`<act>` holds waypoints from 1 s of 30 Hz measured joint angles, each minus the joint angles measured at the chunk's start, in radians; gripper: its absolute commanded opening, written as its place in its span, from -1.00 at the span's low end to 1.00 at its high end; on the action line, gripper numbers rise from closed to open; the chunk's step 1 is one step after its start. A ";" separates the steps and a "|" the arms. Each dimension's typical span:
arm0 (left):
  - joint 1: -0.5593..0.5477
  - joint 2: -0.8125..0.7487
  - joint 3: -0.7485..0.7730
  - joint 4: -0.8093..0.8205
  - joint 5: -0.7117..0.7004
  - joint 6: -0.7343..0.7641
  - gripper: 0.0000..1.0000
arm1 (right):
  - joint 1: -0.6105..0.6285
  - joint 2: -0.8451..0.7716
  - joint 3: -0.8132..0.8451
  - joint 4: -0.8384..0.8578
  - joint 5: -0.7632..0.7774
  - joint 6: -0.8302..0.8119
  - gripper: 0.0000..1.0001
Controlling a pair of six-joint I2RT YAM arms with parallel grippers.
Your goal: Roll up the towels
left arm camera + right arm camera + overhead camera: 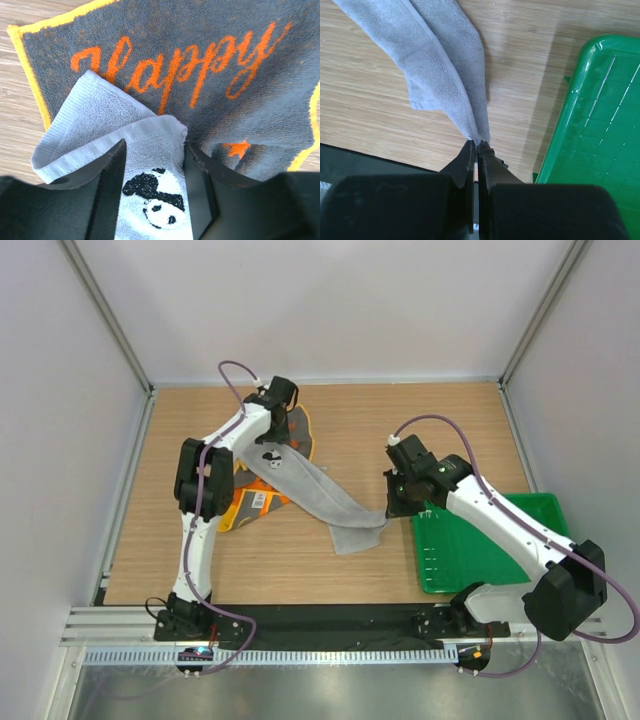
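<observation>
Wooden table (pixel 430 415), outstretched grey towel (pixel 335 502)

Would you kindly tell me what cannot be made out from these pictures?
Top view: the left arm covers much of the dark grey towel.
Left wrist view: the light grey towel covers the dark one's near part.
Right wrist view: the green tray runs off the edge.

green plastic tray (pixel 455 562) on wooden table's (pixel 240 562) right side, white enclosure walls (pixel 330 300)
</observation>
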 measured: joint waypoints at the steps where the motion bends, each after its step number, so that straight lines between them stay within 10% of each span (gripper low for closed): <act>1: 0.002 0.000 -0.006 0.005 0.000 0.000 -0.08 | 0.000 0.002 -0.001 0.000 0.000 0.000 -0.98; 10: 0.003 0.000 -0.019 0.020 0.001 -0.002 -1.00 | 0.000 0.015 -0.005 0.009 0.000 0.000 -0.98; 21: 0.003 -0.071 -0.032 0.002 -0.015 0.006 -0.99 | 0.000 0.031 0.003 0.005 0.010 -0.006 -0.98; 30: 0.006 -0.532 -0.240 -0.045 -0.071 0.009 -0.99 | 0.000 0.000 0.111 -0.032 0.086 -0.047 -0.98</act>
